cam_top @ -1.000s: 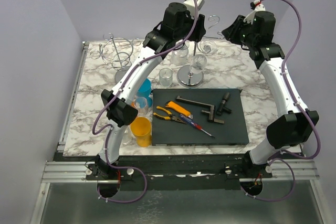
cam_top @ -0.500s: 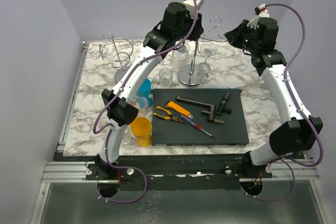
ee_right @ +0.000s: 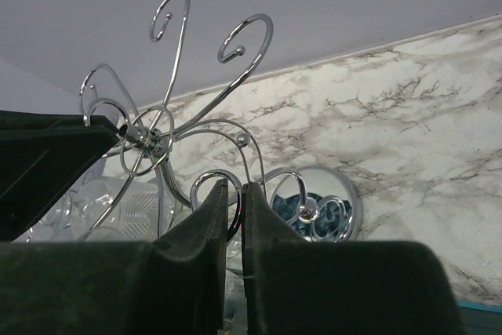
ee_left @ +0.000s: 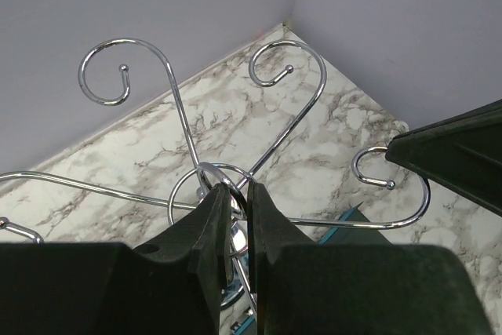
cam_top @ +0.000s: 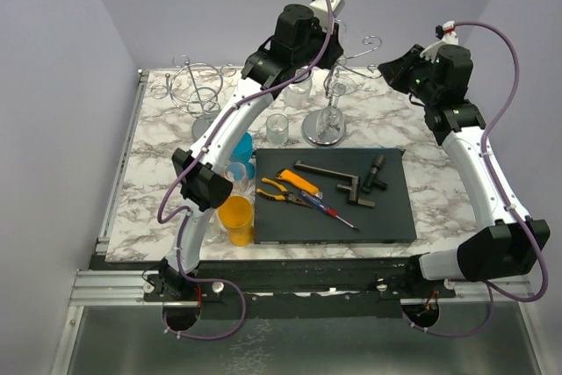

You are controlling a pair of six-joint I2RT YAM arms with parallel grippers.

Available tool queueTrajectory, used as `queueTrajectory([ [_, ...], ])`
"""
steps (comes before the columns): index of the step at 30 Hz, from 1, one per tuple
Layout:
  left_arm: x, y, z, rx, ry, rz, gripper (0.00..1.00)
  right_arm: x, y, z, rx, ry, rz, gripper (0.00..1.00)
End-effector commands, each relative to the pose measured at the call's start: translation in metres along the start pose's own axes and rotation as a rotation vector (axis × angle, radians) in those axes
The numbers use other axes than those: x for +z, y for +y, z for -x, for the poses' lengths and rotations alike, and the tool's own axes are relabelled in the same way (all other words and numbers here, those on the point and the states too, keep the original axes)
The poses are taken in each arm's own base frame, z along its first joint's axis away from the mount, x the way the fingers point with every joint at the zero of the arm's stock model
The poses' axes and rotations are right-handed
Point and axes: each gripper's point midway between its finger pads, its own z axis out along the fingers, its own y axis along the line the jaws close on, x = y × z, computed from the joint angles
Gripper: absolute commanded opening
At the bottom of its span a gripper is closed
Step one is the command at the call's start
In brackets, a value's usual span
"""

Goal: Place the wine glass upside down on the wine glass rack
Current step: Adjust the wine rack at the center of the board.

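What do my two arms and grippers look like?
Both match: the left arm and right arm have white links, black joint housings and a looping purple cable. The left gripper and right gripper have dark, wedge-shaped fingers.

No text, label, brand, number or sign is legible in any view. The wine glass rack (cam_top: 320, 132), the dark mat (cam_top: 386, 217) and the marble table (cam_top: 149, 182) bear no readable marking.

- Left claw (ee_left: 239, 217) and right claw (ee_right: 234, 209) crowd the wine glass rack (cam_top: 314, 133) top, blocking descent.
- Right of rack, open counter (cam_top: 404, 129); left, tumblers (cam_top: 277, 127); in front, tool mat (cam_top: 395, 212).
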Motion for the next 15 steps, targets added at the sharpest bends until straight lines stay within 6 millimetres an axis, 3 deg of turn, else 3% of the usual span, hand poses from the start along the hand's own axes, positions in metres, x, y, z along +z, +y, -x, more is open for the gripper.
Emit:
queueTrajectory([
  [1, 0.005, 0.019, 0.017, 0.051, -0.066, 0.044, 0.15, -0.010, -0.003, -0.034, 0.046, 0.113, 0.004, 0.00],
  [8, 0.008, 0.015, 0.019, 0.066, -0.081, 0.015, 0.10, -0.025, 0.003, -0.052, 0.110, 0.144, 0.040, 0.00],
  [13, 0.006, 0.013, 0.020, 0.075, -0.081, 0.005, 0.09, -0.032, 0.012, -0.053, 0.118, 0.158, 0.068, 0.01],
  [15, 0.005, 0.011, 0.021, 0.079, -0.082, -0.003, 0.09, -0.032, 0.006, -0.047, 0.095, 0.150, 0.024, 0.14],
])
